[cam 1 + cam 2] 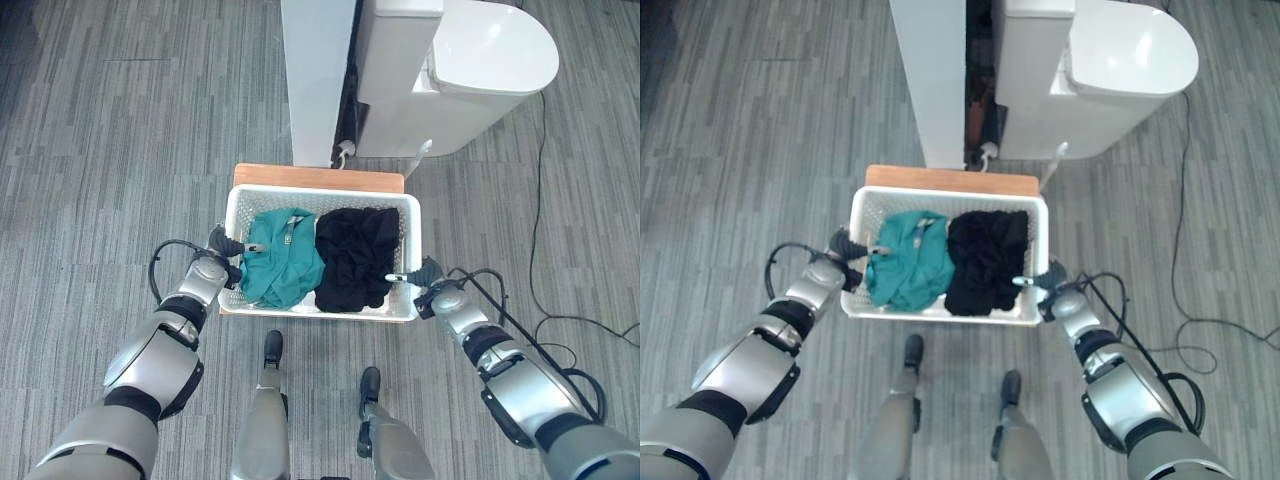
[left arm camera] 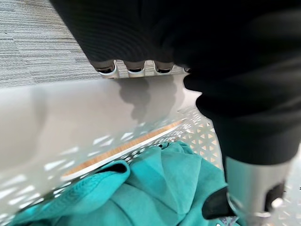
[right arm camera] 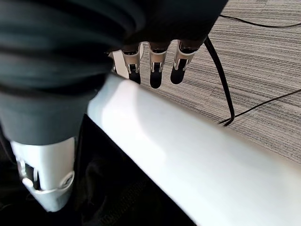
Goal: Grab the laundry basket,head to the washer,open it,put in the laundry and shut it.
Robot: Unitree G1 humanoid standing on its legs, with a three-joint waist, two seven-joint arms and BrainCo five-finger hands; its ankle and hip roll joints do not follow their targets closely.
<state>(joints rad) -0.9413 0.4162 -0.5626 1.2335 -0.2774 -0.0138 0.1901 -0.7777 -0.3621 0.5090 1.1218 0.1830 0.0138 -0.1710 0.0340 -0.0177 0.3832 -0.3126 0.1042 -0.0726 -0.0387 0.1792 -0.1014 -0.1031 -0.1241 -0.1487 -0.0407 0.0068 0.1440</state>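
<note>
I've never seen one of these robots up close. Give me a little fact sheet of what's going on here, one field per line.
basket: white laundry basket resting on a low wooden stand
contents: teal garment on the robot's left side, black garment on its right
left hand: left hand open over the basket's left rim
right hand: right hand open over the right rim
beyond the basket: white appliance and a white panel
floor: grey striped carpet
</note>
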